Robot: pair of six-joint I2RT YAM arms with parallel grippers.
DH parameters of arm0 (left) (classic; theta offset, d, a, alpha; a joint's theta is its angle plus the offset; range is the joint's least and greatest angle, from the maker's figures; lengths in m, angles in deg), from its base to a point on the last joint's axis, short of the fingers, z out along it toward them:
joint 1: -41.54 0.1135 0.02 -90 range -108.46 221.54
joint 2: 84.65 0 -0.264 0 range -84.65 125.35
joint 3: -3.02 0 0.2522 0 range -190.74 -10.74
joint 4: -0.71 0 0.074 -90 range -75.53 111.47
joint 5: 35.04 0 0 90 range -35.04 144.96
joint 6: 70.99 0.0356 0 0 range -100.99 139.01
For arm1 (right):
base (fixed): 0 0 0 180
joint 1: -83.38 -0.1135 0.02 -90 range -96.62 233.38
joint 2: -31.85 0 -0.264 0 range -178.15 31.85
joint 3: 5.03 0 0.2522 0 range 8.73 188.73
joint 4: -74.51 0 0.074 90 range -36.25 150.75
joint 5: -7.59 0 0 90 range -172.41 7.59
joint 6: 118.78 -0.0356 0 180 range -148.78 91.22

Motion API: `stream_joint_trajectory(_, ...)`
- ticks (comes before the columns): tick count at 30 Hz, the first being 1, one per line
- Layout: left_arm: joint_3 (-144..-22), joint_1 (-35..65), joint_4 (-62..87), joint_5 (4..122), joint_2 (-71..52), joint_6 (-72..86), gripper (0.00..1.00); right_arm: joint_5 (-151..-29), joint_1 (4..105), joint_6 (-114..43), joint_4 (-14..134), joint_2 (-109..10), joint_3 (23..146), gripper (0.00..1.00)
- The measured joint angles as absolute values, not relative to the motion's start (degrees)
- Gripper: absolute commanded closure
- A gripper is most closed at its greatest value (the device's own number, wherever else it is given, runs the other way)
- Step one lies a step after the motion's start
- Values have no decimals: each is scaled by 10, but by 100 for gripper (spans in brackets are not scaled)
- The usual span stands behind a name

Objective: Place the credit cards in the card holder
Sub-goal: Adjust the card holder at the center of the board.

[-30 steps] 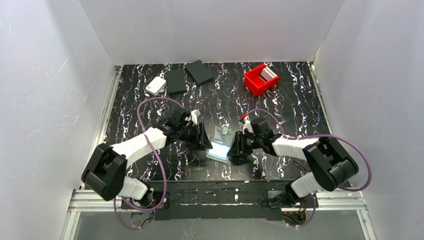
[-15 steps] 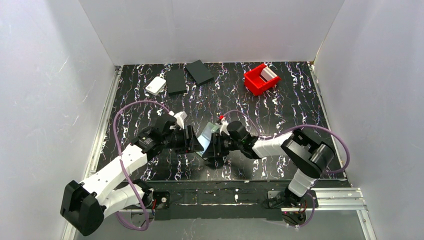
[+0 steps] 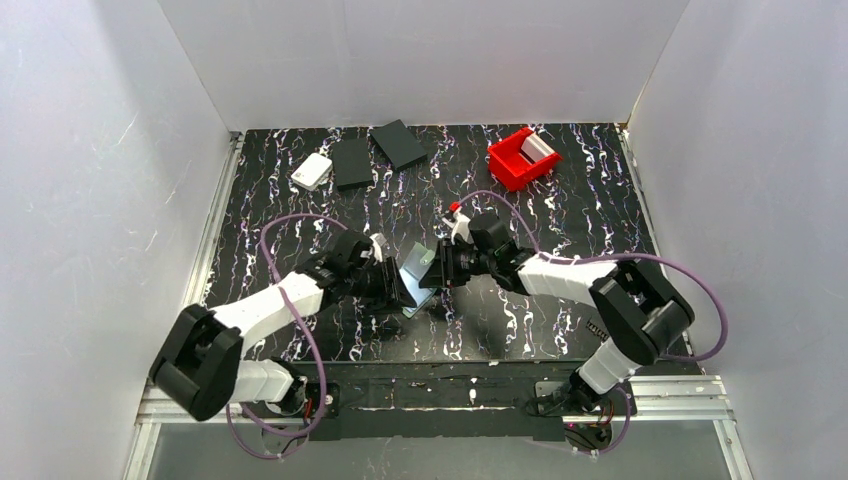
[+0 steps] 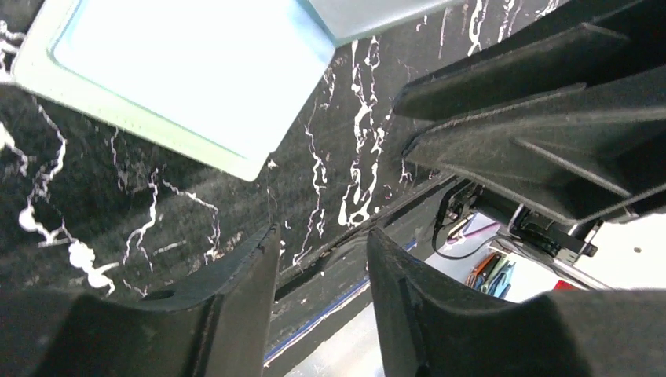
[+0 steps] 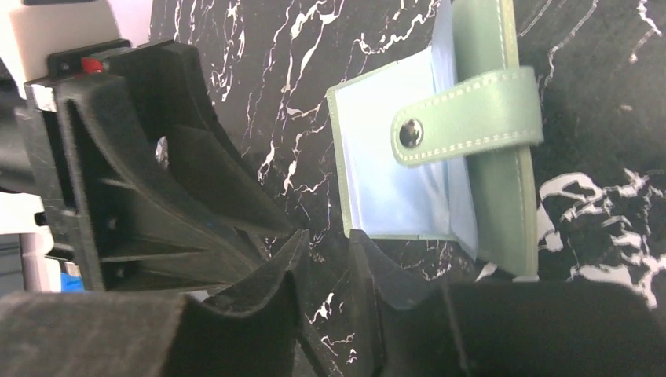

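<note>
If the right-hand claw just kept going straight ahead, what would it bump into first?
Most likely the open card holder: its near edge lies just ahead of the right gripper, a little to one side. Depth is unclear, so it might scrape the table first.

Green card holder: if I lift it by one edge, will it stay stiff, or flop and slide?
The sage-green folding card holder is open at its fold, so it will probably flop rather than lift flat. Its snap strap is unfastened and may catch. The clear bluish pockets look glossy, likely slippery to pinch.
</note>
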State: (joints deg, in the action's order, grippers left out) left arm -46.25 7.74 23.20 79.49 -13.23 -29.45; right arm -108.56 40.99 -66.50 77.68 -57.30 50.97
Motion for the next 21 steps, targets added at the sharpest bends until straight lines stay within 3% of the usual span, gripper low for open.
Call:
stream_joint_trajectory(6,-510,81,213,793,-41,-288,74,-1118,431,-644,776,-637,547,78)
stream_joint_trajectory(21,-502,92,190,763,34,-251,76,-1157,501,-665,922,-734,494,78)
